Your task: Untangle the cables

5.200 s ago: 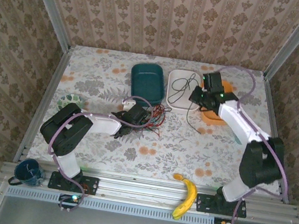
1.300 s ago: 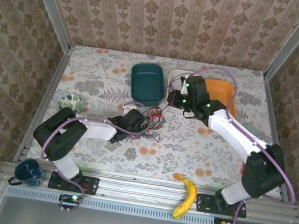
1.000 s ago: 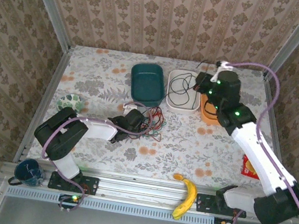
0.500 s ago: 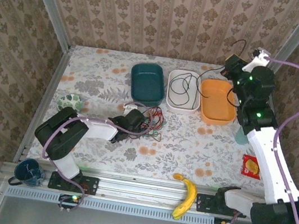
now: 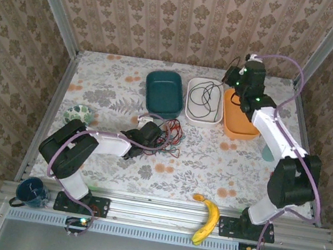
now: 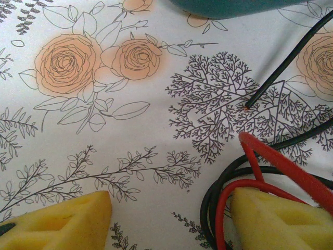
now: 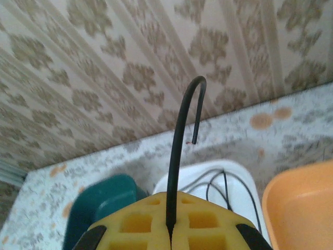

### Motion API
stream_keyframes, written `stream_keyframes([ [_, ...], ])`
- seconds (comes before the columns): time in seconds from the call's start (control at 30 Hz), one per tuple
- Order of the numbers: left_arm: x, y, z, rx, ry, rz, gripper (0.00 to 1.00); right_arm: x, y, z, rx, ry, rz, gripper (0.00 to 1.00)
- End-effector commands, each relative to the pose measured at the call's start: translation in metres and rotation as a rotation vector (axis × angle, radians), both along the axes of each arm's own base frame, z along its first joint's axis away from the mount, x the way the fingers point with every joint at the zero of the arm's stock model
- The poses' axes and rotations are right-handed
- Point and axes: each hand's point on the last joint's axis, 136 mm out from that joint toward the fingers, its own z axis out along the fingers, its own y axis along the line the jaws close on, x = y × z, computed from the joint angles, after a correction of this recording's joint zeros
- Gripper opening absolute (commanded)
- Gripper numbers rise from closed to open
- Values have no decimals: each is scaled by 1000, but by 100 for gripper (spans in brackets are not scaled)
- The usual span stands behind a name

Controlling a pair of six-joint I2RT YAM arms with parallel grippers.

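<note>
Your right tool [image 7: 170,229] is clamped shut on the black cable [image 7: 179,151], whose slack trails toward 8 o'clock into the white tray [image 5: 188,106], while your left tool [image 6: 171,221], parted and empty-handed, sits over the red-and-black tangle [image 5: 170,133] at mid bench [image 5: 110,78].

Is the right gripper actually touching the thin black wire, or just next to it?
Touching. In the right wrist view, the thin black wire rises straight out of the seam between the yellow fingers of the shut right gripper, pinched there.
</note>
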Motion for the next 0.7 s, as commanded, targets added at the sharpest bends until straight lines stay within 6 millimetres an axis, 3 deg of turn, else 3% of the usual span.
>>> stream_keyframes([
  [0.0,-41,29,-44,164,199,-47,64,-2,21,-55,-6,188,54,0],
  [0.13,-40,26,-45,166,202,-56,65,-13,31,-124,-23,419,62,0],
  [0.27,-39,24,-44,166,198,-60,65,-17,31,-158,-10,509,46,0],
  [0.5,-39,24,-42,166,191,-63,65,-10,35,-172,-30,554,58,0],
  [0.53,-39,25,-42,168,191,-62,65,-8,35,-171,-36,557,65,4],
  [0.6,-39,25,-42,168,188,-62,65,-4,37,-166,-42,552,78,29],
  [0.67,-39,26,-40,166,183,-58,65,-1,35,-154,-53,528,74,41],
])
